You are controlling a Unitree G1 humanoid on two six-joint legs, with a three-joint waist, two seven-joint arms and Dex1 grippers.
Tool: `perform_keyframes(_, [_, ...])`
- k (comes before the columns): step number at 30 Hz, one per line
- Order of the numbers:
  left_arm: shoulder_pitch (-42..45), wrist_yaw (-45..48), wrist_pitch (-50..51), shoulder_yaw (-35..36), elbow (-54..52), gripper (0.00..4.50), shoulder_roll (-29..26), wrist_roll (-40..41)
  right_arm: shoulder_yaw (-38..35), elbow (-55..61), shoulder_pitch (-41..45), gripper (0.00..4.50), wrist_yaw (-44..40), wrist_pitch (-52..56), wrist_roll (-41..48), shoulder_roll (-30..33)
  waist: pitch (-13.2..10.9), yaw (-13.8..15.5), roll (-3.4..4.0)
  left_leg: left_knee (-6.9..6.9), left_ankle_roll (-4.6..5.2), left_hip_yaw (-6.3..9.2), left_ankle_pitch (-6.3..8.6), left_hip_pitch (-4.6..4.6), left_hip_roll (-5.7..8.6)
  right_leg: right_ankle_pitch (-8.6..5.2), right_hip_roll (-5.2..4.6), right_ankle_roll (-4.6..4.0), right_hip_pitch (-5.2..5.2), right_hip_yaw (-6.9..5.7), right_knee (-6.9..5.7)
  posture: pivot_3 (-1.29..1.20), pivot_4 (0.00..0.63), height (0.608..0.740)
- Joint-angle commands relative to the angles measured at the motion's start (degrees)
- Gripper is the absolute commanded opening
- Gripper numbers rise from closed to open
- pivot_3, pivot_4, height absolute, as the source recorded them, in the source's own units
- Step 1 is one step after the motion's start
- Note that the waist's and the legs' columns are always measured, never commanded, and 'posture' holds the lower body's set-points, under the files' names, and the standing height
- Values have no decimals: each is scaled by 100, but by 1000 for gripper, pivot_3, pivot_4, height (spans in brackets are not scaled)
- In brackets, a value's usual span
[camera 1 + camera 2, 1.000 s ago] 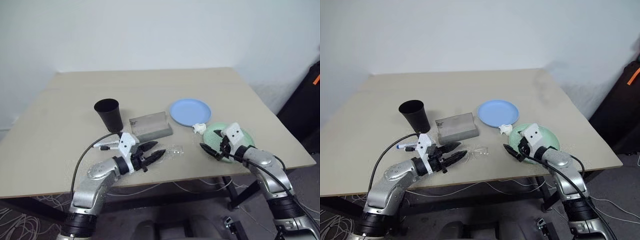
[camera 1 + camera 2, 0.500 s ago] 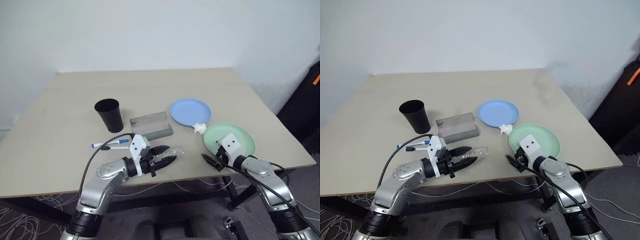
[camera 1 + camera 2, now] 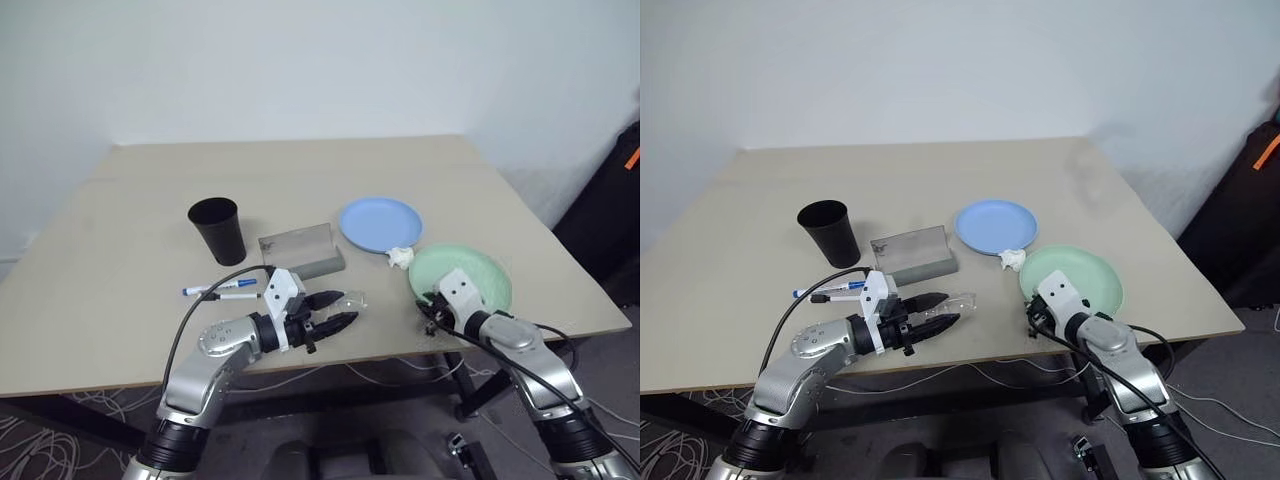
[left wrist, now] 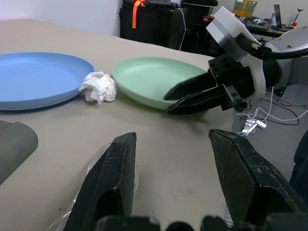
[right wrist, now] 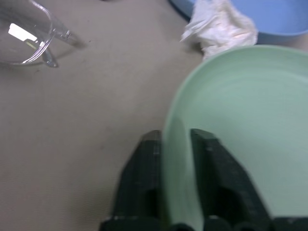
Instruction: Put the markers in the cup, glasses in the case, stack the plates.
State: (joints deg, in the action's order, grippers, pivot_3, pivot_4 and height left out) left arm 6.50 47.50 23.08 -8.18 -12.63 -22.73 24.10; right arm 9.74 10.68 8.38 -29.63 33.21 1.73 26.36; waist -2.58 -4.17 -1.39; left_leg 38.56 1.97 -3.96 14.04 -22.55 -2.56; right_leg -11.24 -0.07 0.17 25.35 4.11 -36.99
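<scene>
Since 1 s ago the right gripper has dropped from over the green plate to its near rim and pinched it; the left gripper slid right toward the glasses. Head views: left jaws half open and empty, with the glasses just past the tips. Blue plate sits behind the green one, a crumpled tissue between them. Case stands open beside the cup; 2 markers lie in front of the cup. Left wrist view: fingers apart, the right gripper at the green rim. Right wrist view: fingers straddle the rim, 1 inside, 1 outside, nearly closed on it. Next, I'd lift the rim first, then carry the plate high over the tissue so it isn't dragged onto the blue plate. The green plate sits close to the table's front corner, so pull inward, not outward; plenty of bare table behind the blue plate.
</scene>
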Motion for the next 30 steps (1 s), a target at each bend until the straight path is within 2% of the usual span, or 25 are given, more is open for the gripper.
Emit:
perform_keyframes(1, [106, -1, -82, -4, -127, 2512, 15, -7, -104, 42, 113, 69, 146, 37, -135, 63, 3, 0, -5, 0, 0, 0, 0, 1, 0, 0, 0, 0, -2, 0, 0, 0, 0, 740])
perform_keyframes(15, [157, -31, -110, 11, -57, 2512, 55, -85, -235, -480, 553, 69, 606, -455, -534, 87, 1, 1, -3, 6, 0, 3, 0, -1, 2, 0, -2, 1, -3, -2, 0, 0, 0, 740])
perform_keyframes(20, [220, -28, -144, 32, 24, 2512, 61, -114, -30, -867, 992, 69, 184, -1325, -602, 294, -1, -13, 1, 2, 1, 2, 0, -3, 2, 0, 1, 1, 1, 0, 0, 0, 0, 740])
perform_keyframes(25, [322, -32, -198, 87, 177, 2512, 68, -142, 235, -1904, 1986, 69, -662, -2269, -518, 336, -1, -50, 2, 3, 5, 3, -3, 2, 0, 2, 8, 0, -2, 4, -1, 0, 0, 740])
perform_keyframes(30, [364, -74, -262, 152, 273, 2512, 65, -170, 541, -4037, 3437, 69, -1280, -3591, -588, -107, -1, -94, 2, 4, 9, 2, -5, 2, 1, 4, 9, 2, -7, 5, -1, 0, 0, 740])
